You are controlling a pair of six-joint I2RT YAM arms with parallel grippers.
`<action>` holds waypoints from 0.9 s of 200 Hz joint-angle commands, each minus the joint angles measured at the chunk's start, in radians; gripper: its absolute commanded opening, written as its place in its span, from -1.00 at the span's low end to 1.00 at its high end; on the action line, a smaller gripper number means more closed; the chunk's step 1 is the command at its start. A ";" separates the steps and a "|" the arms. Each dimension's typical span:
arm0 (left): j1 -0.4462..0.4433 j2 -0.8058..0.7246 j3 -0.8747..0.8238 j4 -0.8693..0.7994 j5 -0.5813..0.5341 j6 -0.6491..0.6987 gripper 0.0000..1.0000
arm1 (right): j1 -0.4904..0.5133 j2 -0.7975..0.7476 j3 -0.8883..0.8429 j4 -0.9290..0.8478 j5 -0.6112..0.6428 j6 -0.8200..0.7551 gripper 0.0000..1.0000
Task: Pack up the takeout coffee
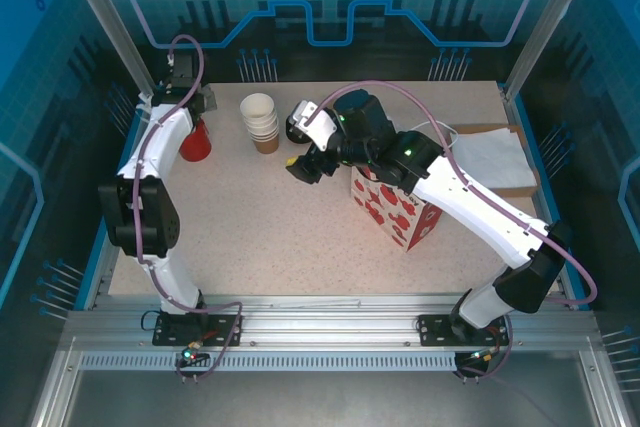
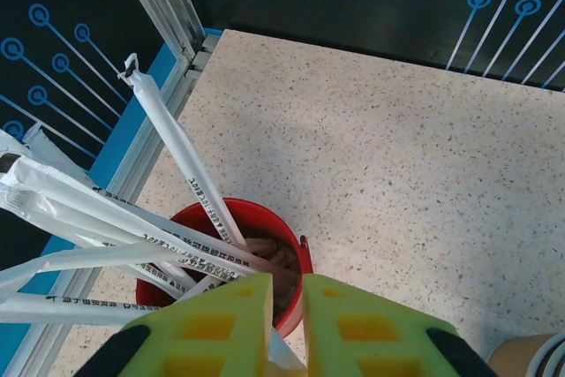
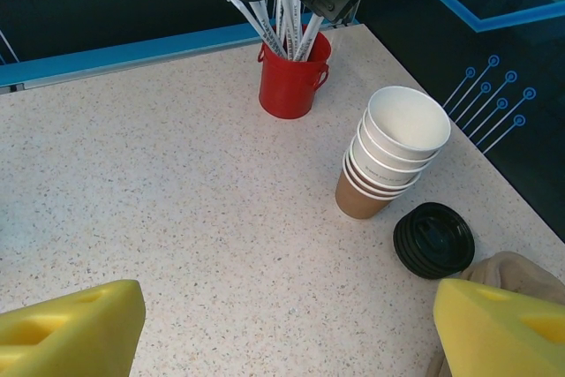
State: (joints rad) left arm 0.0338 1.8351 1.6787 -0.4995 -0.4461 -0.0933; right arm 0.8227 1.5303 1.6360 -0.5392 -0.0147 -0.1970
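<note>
Okay so the left gripper was over in the far left corner, down at the red bucket. Its yellow fingers were squeezed nearly together on a wrapped straw, and the other straws fanned out to one side. The right gripper hung over the middle of the table, jaws spread wide with nothing between them. Ahead of it stood the stack of lidless cups, white ones nested in a brown one, with the loose black lids lying just beside the stack. The strawberry-print bag stood upright, partly under the right arm. As for the takeout coffee, I honestly couldn't tell where it was.
</note>
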 commanded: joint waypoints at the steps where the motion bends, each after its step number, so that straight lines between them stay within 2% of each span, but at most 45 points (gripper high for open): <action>1: 0.008 -0.012 -0.001 -0.031 -0.017 0.025 -0.71 | -0.010 0.008 0.024 -0.022 -0.006 -0.013 0.72; 31: 0.008 -0.035 0.002 -0.032 -0.008 0.023 -0.79 | -0.010 0.010 0.030 -0.029 -0.005 -0.012 0.72; 88: 0.008 -0.109 0.004 -0.033 -0.011 0.024 -0.82 | -0.010 0.005 0.021 -0.036 -0.001 -0.010 0.72; 141: 0.005 -0.249 0.016 -0.053 -0.002 0.020 -1.00 | -0.012 -0.019 0.013 -0.036 0.004 -0.005 0.72; 180: -0.026 -0.372 0.034 -0.070 -0.017 0.033 -1.00 | -0.011 -0.043 0.012 -0.036 0.009 0.001 0.72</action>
State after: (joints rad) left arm 0.0280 1.5463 1.6798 -0.5426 -0.4492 -0.0750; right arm 0.8215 1.5299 1.6360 -0.5682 -0.0139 -0.2001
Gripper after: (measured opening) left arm 0.059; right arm 0.861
